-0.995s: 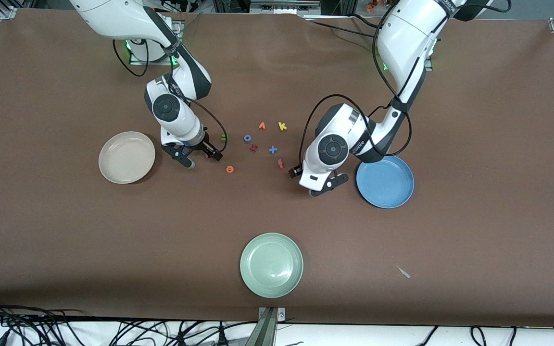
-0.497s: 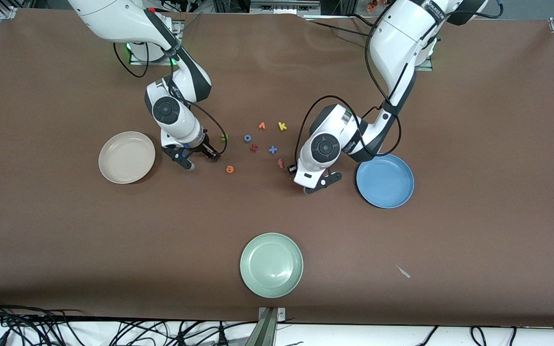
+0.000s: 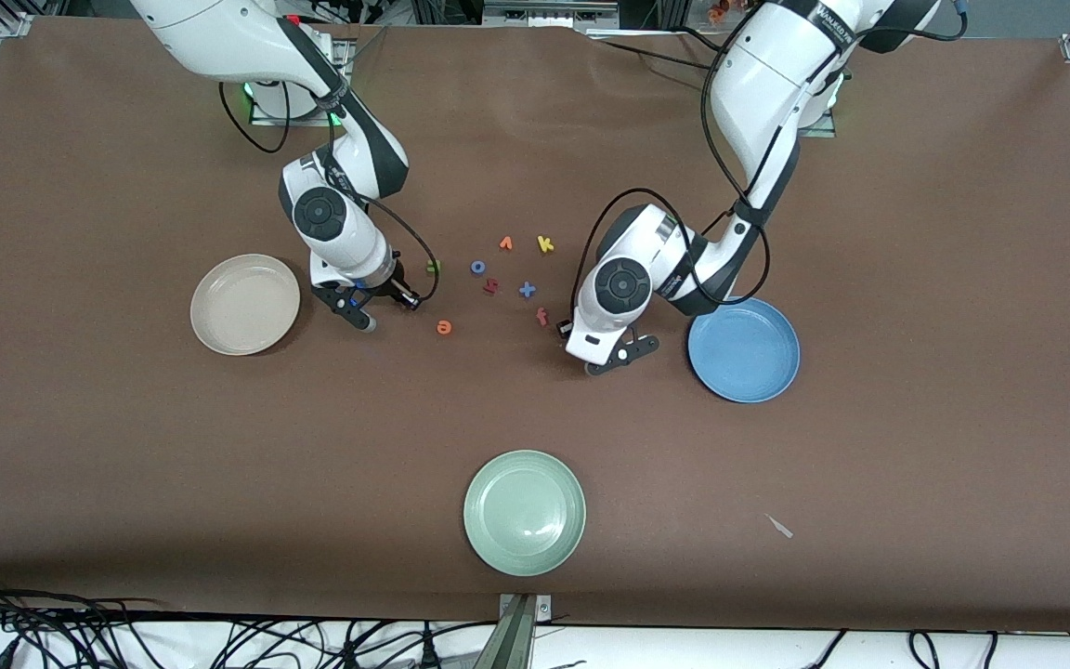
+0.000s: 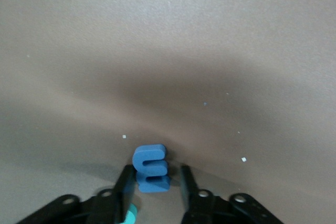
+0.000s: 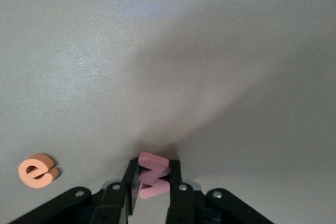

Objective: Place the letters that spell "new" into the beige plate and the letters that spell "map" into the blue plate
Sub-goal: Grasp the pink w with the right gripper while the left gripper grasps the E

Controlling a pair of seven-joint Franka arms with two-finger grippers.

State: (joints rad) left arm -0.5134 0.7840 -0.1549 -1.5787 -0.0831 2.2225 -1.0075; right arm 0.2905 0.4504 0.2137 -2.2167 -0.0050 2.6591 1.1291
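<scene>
My right gripper [image 5: 153,182] is clamped on the w [image 5: 153,181] beside the beige plate [image 3: 244,304], mid-table; my left gripper [image 4: 155,184] straddles the m [image 4: 150,168] (contact unclear) near the blue plate [image 3: 744,350].

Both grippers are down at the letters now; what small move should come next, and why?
Probably a short lift. The right gripper is shut on the pink w, with the beige plate close beside it. The left gripper straddles the blue m but shows a gap on one side, so it likely should finish closing first, then carry toward the blue plate.
</scene>
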